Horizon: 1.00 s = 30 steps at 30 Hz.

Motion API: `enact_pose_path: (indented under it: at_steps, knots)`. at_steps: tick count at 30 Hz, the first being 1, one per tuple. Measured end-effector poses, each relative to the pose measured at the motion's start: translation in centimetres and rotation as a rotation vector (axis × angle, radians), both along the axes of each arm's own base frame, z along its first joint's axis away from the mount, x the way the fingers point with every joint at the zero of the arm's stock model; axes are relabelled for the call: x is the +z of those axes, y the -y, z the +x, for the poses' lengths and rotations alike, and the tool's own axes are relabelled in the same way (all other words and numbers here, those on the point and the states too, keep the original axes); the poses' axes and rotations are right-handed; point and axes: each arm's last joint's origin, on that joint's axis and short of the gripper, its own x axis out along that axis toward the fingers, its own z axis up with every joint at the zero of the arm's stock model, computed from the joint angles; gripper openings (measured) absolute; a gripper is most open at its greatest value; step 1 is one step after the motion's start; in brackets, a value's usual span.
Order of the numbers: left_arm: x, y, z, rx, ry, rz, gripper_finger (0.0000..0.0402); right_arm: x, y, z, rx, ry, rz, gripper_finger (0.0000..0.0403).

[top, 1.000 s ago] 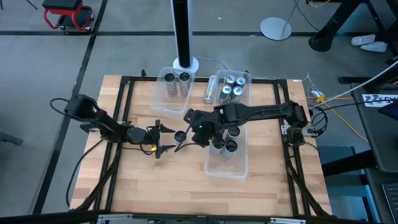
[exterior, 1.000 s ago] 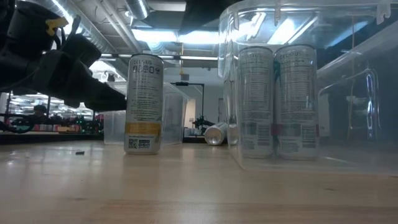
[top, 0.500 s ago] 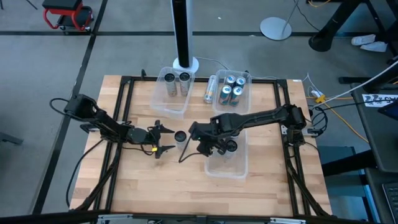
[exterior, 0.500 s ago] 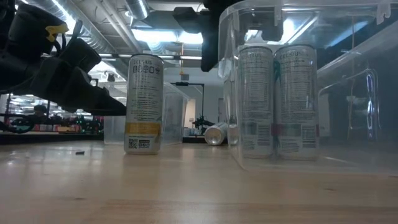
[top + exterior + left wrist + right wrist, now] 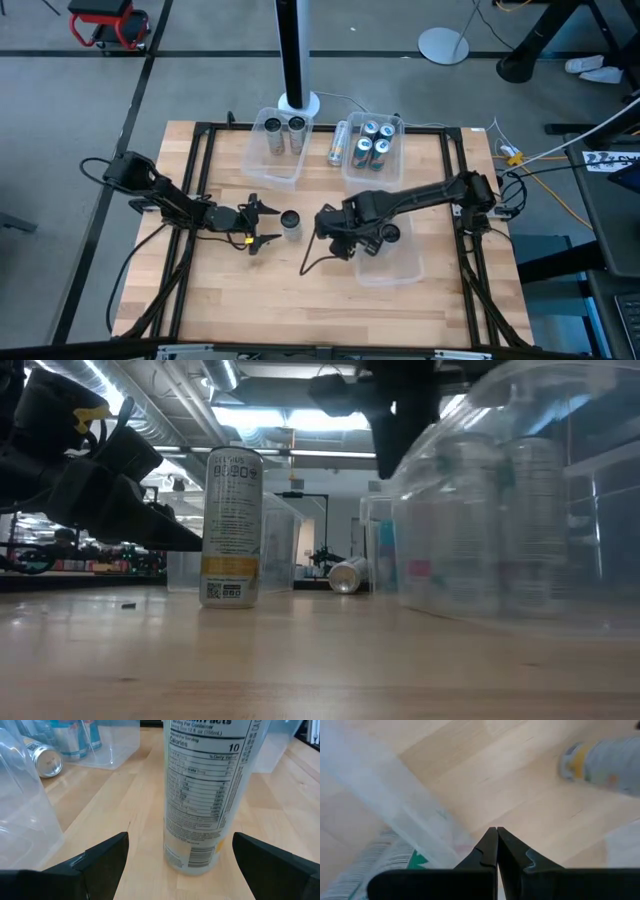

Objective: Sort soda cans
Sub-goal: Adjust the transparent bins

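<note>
Cans sit sorted in clear bins, but one can stands upright alone on the wooden surface, between the spread fingers of my left hand, untouched. My right hand is clenched shut at the near bin, which looks tilted, its cans blurred. Another can lies between the far bins.

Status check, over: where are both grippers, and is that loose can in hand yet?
Left gripper open, fingers flanking upright can, not gripping. Right gripper shut, at near bin, which sits skewed. One can lying down between far bins.
</note>
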Motion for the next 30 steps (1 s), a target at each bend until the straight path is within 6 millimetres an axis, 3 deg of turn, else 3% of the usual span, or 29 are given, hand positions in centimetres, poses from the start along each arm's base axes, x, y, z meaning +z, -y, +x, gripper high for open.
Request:
enact_pose_path:
  at_steps: [12,19,23,30]
  knots:
    - [0.0,0.0,0.0,0.005,0.007,-0.017,0.0344,0.0,-0.4,-1.6,-0.136,-0.110,-0.102,0.0009]
    - [0.1,0.0,0.0,0.005,0.010,-0.012,0.0344,4.6,0.7,0.4,-0.125,0.152,-0.136,0.0009]
    - [0.1,0.0,0.0,0.004,0.010,-0.004,0.0344,6.7,3.8,1.4,-0.175,0.271,-0.231,0.0009]
    - [0.1,0.0,0.0,0.004,0.007,-0.003,0.0344,5.9,13.0,2.2,-0.388,0.270,-0.218,0.0009]
